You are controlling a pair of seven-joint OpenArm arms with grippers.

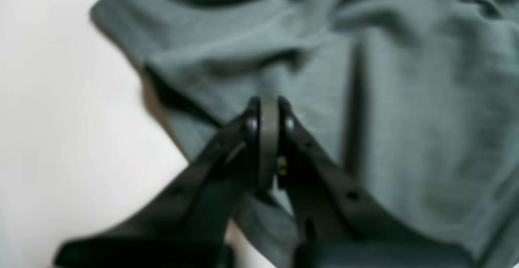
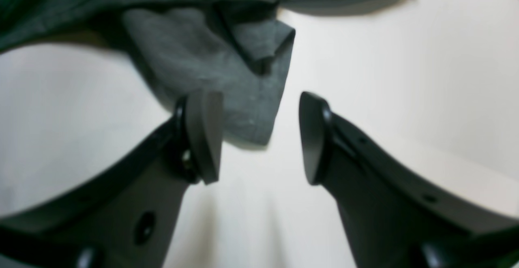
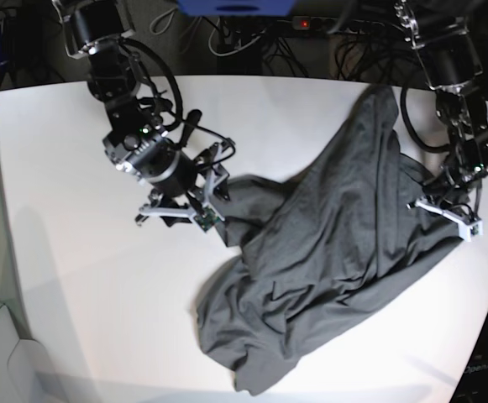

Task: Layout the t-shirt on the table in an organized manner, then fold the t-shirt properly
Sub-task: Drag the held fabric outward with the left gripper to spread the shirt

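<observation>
bare table [image 3: 76, 277] open all along my right side and in front, crumpled t-shirt [image 3: 327, 277] heaped across the middle between my arms, cables [image 3: 244, 38] crowding the far edge behind the table

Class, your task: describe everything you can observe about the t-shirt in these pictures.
The t-shirt is plain dark charcoal-grey cloth, soft and heavily wrinkled, with no print. It lies crumpled and bunched, not spread flat, across the right half of the white table in the base view. The shut left gripper sits against its fabric; whether cloth is pinched is unclear. The open right gripper hangs over one loose, folded-over flap without gripping it.
</observation>
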